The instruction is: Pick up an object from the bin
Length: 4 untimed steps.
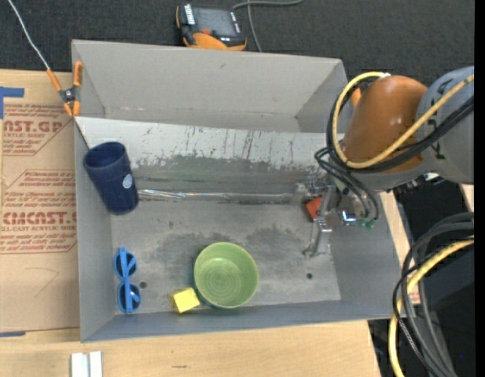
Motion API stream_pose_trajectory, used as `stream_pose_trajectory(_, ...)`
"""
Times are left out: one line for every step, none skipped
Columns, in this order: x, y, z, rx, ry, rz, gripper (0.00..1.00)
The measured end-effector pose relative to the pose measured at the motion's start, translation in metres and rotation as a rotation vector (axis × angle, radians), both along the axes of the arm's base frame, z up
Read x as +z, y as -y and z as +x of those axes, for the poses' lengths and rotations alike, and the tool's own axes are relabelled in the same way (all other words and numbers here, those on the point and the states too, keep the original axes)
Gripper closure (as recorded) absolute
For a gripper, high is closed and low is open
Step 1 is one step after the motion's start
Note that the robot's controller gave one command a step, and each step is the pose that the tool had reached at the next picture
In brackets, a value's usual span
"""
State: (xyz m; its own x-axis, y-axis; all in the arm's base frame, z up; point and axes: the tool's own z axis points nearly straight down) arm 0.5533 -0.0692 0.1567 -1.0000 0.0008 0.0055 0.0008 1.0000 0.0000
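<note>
- We judge the step in hand to be the reach. The gripper (312, 248) is down inside the bin (207, 69), in its right part, low over the scuffed floor, and we see nothing held.
- We cannot tell whether the fingers are spread or pressed together. They read as one thin metal shape slanting down and to the left, under the arm (383, 120) and its cables.
- The thing nearest the gripper is a small red thing (312, 208), just beside the wrist on its upper left. It is partly hidden and we cannot tell what kind of thing it is.
- The other candidates lie to the left:
  - A green bowl (225, 275) stands upright near the front wall and is the next nearest.
  - A yellow block (185, 300) touches the bowl's lower left edge.
  - Blue glasses (126, 280) lie in the front left corner.
  - A blue cup (111, 177) lies on its side against the left wall, well apart from the gripper.
- The floor right under the tip looks bare, so in our view no pick is made yet.
- We think the next move is a short shift.
  - For the red thing, the gripper needs to go up and back until the fingers stand on either side of it.
  - For the bowl, it needs to travel left, so that one finger drops inside the rim and the other outside.
- Either way, the gripper has to close on the thing before any lift.
</note>
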Motion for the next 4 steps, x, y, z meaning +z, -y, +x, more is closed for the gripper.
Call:
stream_pose_trajectory(-0.040, -0.128, 0.019, 0.065, 0.001, 0.004, 0.00)
stream_pose_trajectory(-0.077, -0.166, -0.055, 0.419, 0.008, 0.007, 0.00)
stream_pose_trajectory(-0.086, -0.106, -0.049, 0.344, 0.012, 0.006, 0.00)
stream_pose_trajectory(-0.085, -0.109, -0.047, 0.350, 0.021, 0.006, 1.00)
